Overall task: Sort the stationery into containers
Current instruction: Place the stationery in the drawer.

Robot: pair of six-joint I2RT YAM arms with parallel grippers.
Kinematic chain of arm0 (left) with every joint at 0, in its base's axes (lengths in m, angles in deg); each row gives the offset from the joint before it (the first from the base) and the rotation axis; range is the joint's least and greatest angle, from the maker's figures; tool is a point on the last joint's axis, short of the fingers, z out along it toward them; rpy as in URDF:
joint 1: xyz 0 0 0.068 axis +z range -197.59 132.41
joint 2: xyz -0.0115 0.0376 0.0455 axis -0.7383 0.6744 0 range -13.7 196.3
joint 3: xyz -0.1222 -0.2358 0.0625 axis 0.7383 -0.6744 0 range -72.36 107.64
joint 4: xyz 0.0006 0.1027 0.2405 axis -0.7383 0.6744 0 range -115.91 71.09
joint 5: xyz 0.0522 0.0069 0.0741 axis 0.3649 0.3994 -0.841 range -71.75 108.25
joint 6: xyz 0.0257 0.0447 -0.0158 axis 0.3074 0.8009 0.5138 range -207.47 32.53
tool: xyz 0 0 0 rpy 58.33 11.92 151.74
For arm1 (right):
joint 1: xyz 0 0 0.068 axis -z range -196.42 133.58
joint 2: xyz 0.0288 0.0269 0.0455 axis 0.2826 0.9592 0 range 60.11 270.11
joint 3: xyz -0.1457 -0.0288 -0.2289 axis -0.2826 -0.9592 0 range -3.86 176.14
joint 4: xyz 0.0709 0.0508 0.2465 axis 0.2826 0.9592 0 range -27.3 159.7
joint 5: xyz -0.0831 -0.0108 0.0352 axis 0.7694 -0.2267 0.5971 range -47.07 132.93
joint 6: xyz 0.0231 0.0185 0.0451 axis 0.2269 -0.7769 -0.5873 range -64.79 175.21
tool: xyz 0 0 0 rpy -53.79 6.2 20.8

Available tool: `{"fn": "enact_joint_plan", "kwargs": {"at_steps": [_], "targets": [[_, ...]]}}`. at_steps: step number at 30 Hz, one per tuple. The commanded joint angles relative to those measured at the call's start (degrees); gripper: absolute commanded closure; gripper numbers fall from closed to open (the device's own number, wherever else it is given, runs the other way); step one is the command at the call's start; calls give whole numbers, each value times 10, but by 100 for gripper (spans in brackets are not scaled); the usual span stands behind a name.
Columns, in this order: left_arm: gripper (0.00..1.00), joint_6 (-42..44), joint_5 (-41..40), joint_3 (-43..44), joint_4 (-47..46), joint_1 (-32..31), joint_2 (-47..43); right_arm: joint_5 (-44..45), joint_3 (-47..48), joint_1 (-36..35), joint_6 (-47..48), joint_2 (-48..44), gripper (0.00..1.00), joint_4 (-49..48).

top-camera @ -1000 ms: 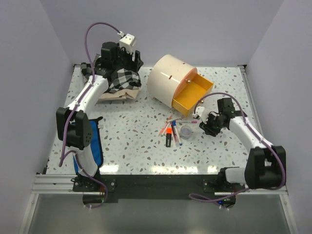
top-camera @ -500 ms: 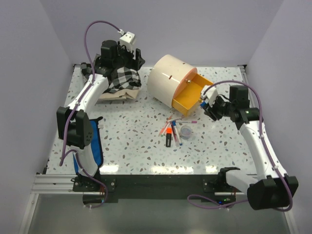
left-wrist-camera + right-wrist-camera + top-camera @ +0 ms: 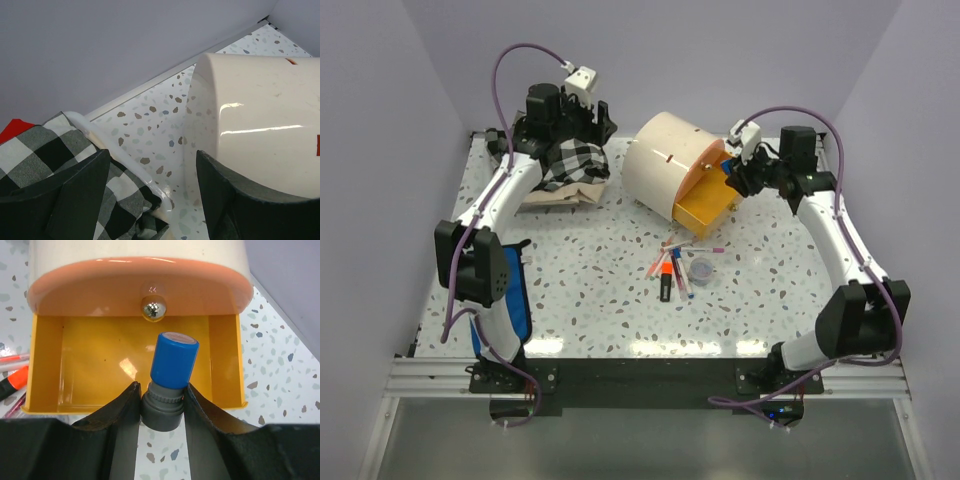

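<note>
Right fingers (image 3: 117, 412) clamp a blue-capped cylinder (image 3: 173, 360), long axis pointing straight ahead. The open orange drawer (image 3: 90, 360) lies just beyond and below; left gripper (image 3: 150, 175) stands open, well apart.

Two grippers show: left gripper (image 3: 150, 167) and right gripper (image 3: 161, 390). One blue-capped grey cylinder (image 3: 172, 365) sits between the right gripper's fingers. Just ahead of it are one cream drum cabinet (image 3: 665, 160), one open orange drawer (image 3: 125, 365) and one gold knob (image 3: 153, 308). One checked cloth (image 3: 575, 160) lies beneath the left gripper. To the left of the right gripper are one clear pot (image 3: 701, 268), one orange-capped black marker (image 3: 665, 291) and several thin pens too small to count.
</note>
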Motion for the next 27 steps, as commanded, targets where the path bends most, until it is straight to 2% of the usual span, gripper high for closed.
{"fn": "enact_joint_plan", "kwargs": {"at_steps": [1,7,10,13,14,15,21,24,27], "targets": [[25,5,1,-6,-20,4,-34,-15,37,-17,-34,36,89,-26],[25,6,0,-10,-17,4,-41,-13,44,-27,-35,62,86,-6],[25,6,-4,-14,-15,4,-43,-15,43,-32,-27,65,82,12],[25,6,-5,-15,-15,4,-42,-17,44,-35,-26,63,71,18],[25,6,-4,-15,-16,4,-42,-16,43,-34,-28,60,62,19],[25,6,-4,-15,-17,4,-42,-15,43,-35,-28,57,58,19],[25,6,0,-9,-20,4,-34,-6,50,-34,-33,15,47,57],[25,6,2,-7,-21,4,-31,-28,37,-35,12,-26,44,105],[25,6,3,-5,-21,4,-29,-68,8,-36,112,-57,41,191]]}}
